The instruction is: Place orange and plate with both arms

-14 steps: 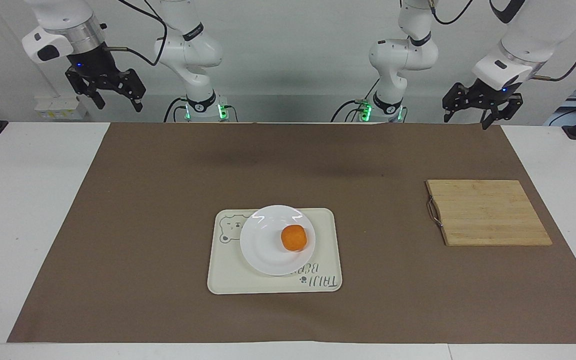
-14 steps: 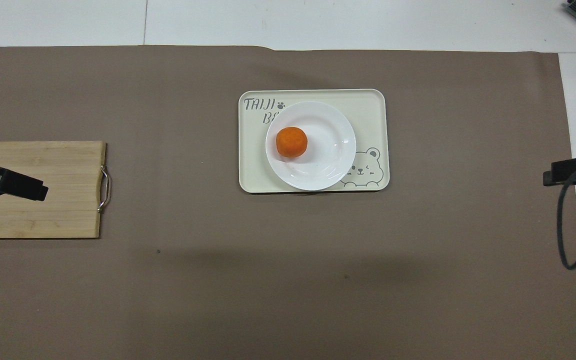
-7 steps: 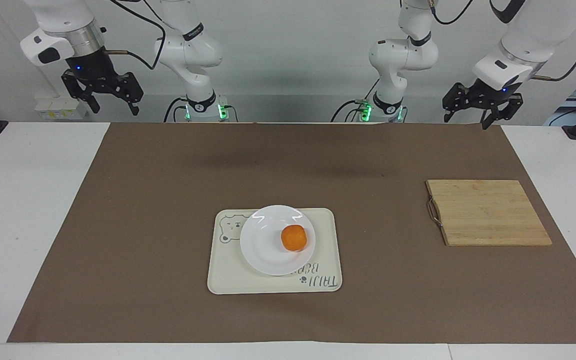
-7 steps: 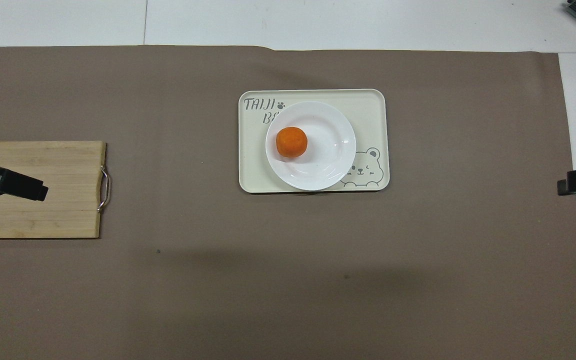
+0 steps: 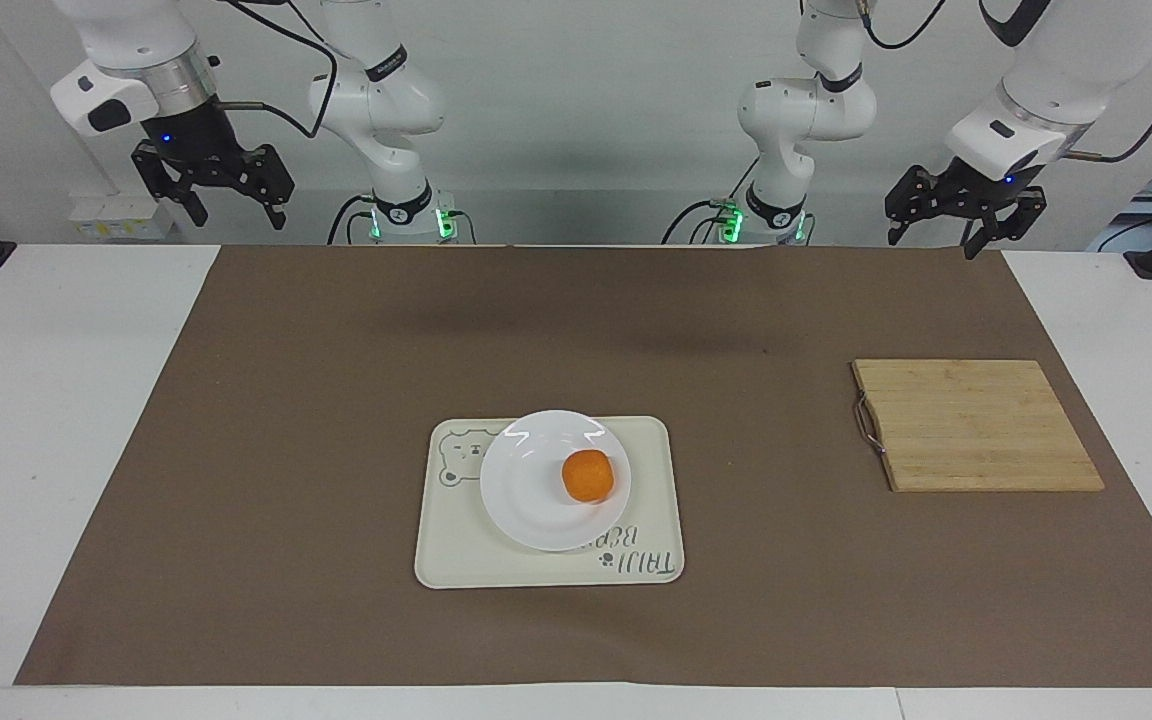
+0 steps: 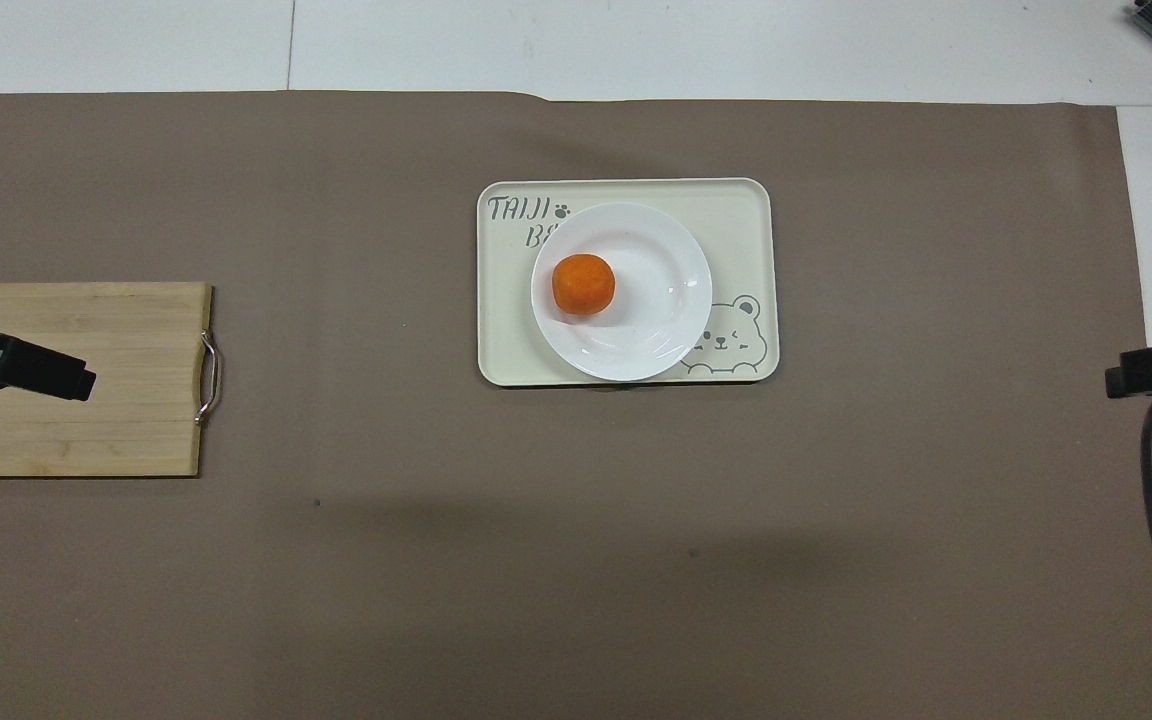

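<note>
We see the orange (image 5: 588,476) resting on the white plate (image 5: 536,500), which sits on the bear-print tray (image 5: 546,565) at mid-bench. Both hands hang raised over the table's left and right sides, fingers apart and empty: the left hand (image 5: 948,225) above the wooden cutting board, the right hand (image 5: 218,190) similarly distant. In the overhead view both hands are cut off at the frame edges.

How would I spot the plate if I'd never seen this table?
Look mid-table on the brown mat for the cream tray with a bear drawing. The plate sits on it: round, glossy, plain white, and holding the orange.
</note>
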Controlling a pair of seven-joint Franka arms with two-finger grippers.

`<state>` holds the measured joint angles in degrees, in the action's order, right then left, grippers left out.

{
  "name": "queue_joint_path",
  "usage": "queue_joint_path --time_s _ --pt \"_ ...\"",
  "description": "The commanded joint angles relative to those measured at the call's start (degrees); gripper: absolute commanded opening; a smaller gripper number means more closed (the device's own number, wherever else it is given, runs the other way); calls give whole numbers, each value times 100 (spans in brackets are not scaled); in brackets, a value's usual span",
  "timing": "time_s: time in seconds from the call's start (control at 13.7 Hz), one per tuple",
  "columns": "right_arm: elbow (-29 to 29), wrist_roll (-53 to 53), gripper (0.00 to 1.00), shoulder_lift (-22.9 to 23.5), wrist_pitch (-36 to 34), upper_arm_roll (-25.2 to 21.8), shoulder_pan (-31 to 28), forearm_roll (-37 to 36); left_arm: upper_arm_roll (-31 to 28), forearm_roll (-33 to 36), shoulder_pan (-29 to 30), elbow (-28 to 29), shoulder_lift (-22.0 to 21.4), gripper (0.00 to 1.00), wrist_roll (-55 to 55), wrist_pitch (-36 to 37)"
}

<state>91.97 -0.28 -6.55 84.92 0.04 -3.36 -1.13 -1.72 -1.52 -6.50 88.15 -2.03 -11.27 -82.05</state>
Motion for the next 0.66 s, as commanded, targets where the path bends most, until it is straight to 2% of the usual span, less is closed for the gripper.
queue_joint_path --time_s 0.0,0.58 --pt "58 -122 100 -118 -11 22 -42 52 -21 -33 0 -18 -8 100 55 -118" --pt "137 -131 100 -127 33 31 -33 8 -21 46 0 -9 -8 100 134 -127"
